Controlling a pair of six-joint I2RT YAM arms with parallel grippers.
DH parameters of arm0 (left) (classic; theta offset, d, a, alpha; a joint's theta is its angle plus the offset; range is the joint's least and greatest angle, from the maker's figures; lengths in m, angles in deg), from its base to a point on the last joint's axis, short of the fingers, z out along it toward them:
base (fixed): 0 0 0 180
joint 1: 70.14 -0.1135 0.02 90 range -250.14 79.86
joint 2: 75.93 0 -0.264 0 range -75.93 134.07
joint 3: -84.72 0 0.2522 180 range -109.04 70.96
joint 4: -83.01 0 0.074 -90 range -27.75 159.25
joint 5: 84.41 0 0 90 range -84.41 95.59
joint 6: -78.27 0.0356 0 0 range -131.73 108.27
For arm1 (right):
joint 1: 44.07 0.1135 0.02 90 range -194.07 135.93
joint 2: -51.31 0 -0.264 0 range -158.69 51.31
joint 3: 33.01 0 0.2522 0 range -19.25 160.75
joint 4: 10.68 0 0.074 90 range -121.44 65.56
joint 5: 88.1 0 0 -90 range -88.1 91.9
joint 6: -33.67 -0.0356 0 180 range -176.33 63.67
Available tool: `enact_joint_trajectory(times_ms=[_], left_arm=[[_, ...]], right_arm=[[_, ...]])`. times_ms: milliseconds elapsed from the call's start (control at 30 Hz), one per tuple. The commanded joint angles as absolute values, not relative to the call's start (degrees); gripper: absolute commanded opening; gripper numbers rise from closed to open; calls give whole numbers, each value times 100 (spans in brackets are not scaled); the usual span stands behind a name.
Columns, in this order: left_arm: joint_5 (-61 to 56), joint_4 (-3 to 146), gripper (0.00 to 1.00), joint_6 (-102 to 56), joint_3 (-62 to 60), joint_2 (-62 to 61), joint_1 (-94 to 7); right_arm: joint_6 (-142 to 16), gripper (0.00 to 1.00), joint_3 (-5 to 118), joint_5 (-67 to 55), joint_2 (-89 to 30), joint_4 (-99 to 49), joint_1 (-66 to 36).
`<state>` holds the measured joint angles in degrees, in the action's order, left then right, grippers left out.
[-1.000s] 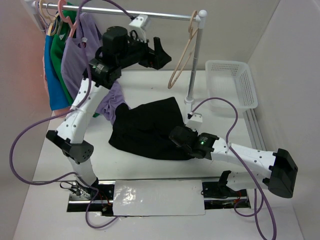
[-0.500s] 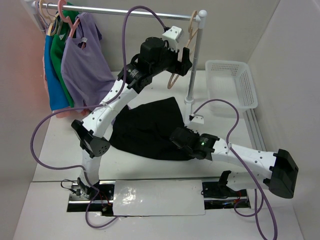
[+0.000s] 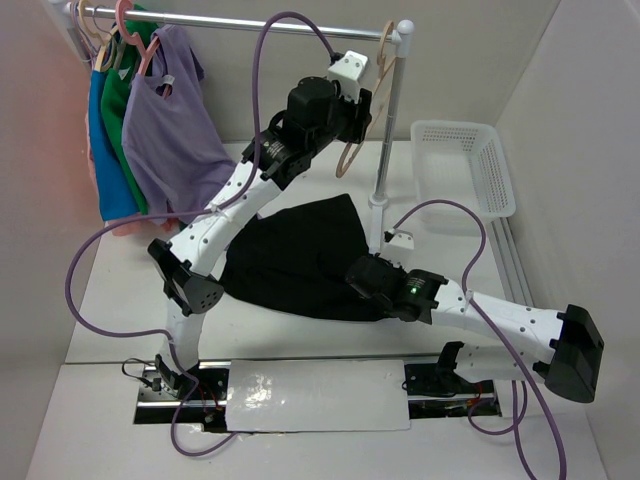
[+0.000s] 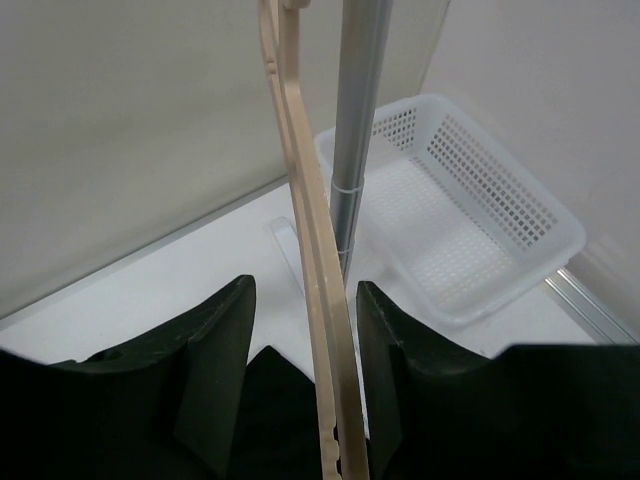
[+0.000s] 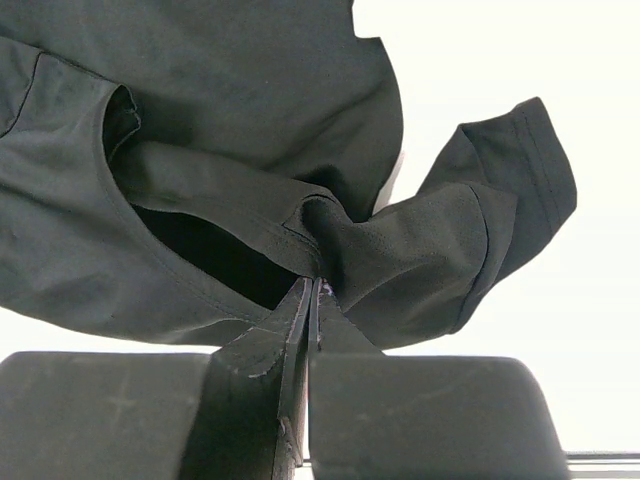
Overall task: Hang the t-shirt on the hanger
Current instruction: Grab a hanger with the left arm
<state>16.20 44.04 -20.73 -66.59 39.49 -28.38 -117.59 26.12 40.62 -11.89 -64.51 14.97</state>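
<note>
The pale tan hanger [image 3: 352, 158] hangs by its hook from the right end of the rail. My left gripper [image 3: 366, 106] is raised to it. In the left wrist view one arm of the hanger [image 4: 310, 220] runs between the fingers of the left gripper [image 4: 305, 290], nearer the right finger, with a gap showing on each side, so the jaws stand open around it. The black t-shirt [image 3: 300, 255] lies crumpled on the table. My right gripper [image 3: 362, 276] is low at its right edge. The right gripper [image 5: 316, 282] is shut on a fold of the t-shirt [image 5: 200, 120] near the collar.
A steel rail [image 3: 240, 22] on a pole [image 3: 388, 140] spans the back. A lilac top [image 3: 170, 120], green and blue garments and pink hangers hang at its left end. A white mesh basket [image 3: 460, 165] stands at the back right, beside the pole [image 4: 355, 120].
My left arm has swung right from beside the lilac top to the hanger, and its jaws have narrowed around the hanger's arm. The right arm has shifted slightly, still pinching the t-shirt.
</note>
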Motion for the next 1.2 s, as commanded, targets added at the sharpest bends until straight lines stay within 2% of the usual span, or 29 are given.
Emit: enact_joint_trajectory(times_ms=[0, 133, 167, 367, 400, 467, 533, 633, 667, 733, 1167], left_arm=[[1966, 4772, 56, -1798, -6914, 4017, -2751], [1949, 4772, 54, -1797, -6914, 4018, -2751], [1878, 4772, 59, -1797, -6914, 3957, -2751], [1948, 4772, 61, -1850, -6852, 3956, -2751], [2009, 4772, 53, -1850, -6852, 4008, -2751], [2009, 4772, 45, -1850, -6852, 4009, -2751], [2009, 4772, 30, -1850, -6852, 4009, -2751], [1800, 4772, 18, -1850, -6774, 3930, -2751], [1738, 4772, 9, -1911, -6712, 3790, -2751], [1667, 4833, 1, -2017, -6580, 3684, -2751], [2571, 5061, 0, -2043, -6194, 2981, -2751]], right_arm=[[-11856, 0, 2575, 4233, -1091, -6636, 1552], [-11856, 0, 2575, 4233, -1091, -6636, 1552], [-11856, 0, 2575, 4233, -1091, -6636, 1552], [-11856, 0, 2628, 4180, -1091, -6636, 1552], [-11856, 0, 2628, 4180, -1091, -6636, 1552], [-11856, 0, 2628, 4180, -1091, -6636, 1552], [-11908, 0, 2628, 4180, -1091, -6636, 1552], [-11909, 0, 2628, 4180, -1091, -6636, 1552], [-11909, 0, 2628, 4180, -1091, -6688, 1552], [-11909, 0, 2697, 4180, -1091, -6767, 1499], [-11909, 0, 2733, 4268, -898, -6926, 1499]])
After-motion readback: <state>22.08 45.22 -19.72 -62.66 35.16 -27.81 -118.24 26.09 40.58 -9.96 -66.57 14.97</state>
